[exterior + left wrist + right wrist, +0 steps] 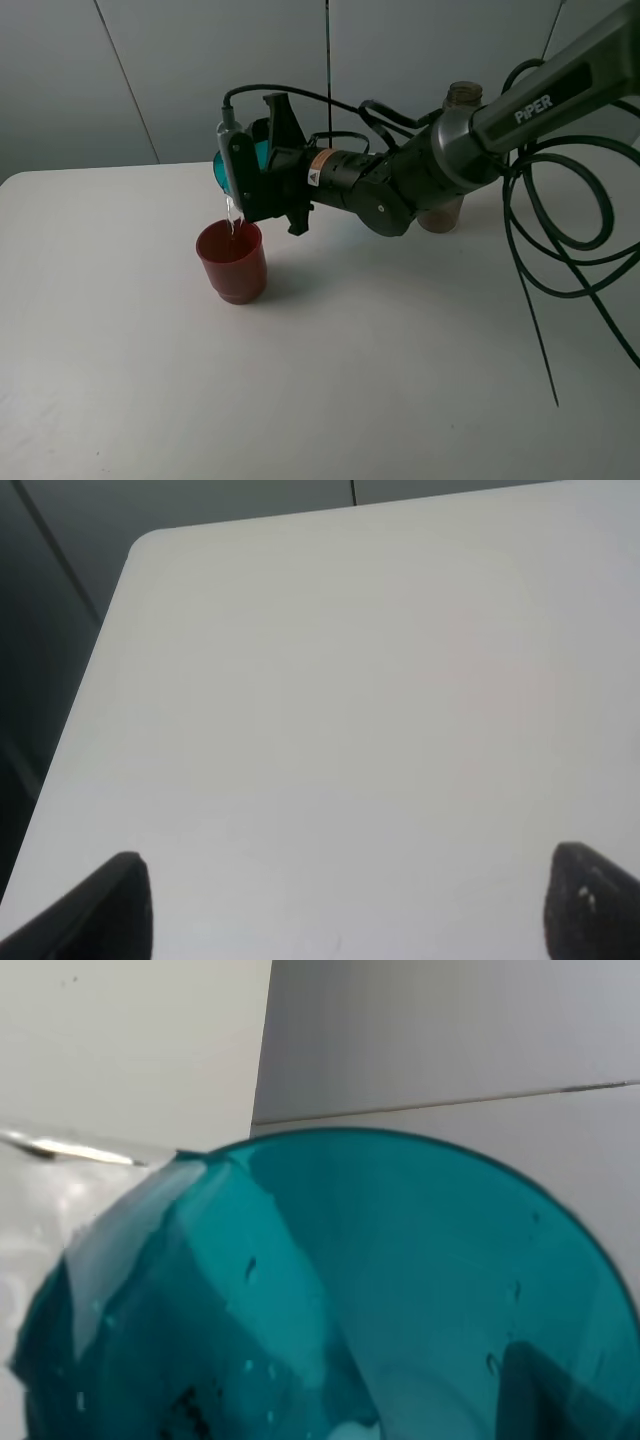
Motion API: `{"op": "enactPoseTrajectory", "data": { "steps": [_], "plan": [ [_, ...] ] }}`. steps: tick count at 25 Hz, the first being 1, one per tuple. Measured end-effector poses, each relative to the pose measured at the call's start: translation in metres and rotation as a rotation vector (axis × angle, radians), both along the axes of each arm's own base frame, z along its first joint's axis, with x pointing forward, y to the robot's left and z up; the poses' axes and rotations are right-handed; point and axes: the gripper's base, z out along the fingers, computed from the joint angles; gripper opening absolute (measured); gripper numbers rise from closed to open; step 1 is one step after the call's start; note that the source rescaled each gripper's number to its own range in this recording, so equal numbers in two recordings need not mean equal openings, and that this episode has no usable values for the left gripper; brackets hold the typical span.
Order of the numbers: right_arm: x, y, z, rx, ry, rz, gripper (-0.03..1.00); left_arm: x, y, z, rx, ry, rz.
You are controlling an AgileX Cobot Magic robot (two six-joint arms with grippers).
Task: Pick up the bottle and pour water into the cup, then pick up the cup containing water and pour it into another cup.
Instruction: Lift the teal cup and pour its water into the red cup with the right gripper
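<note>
While tipped in right tool (258, 178), teal cup (262, 155) streaming into red cup (232, 262)

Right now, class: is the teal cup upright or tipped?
Tipped. The right gripper holds the teal cup on its side above the red cup, and a thin stream of water falls in.
</note>
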Motion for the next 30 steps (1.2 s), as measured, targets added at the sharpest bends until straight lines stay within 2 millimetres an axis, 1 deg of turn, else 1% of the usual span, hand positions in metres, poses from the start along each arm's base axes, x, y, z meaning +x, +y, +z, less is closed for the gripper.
{"op": "enactPoseTrajectory", "data": {
  "steps": [11,21,30],
  "plan": [
    [-0.001,0.0018,0.0012,-0.09,-0.109,0.067,0.07,0.0,0.0,0.0,0.0,0.0,0.0],
    [-0.0023,0.0031,0.0012,-0.121,-0.144,0.102,0.07,0.0,0.0,0.0,0.0,0.0,0.0],
    [-0.0066,0.0077,0.0016,-0.192,-0.234,0.159,0.07,0.0,0.0,0.0,0.0,0.0,0.0]
  ]
}}
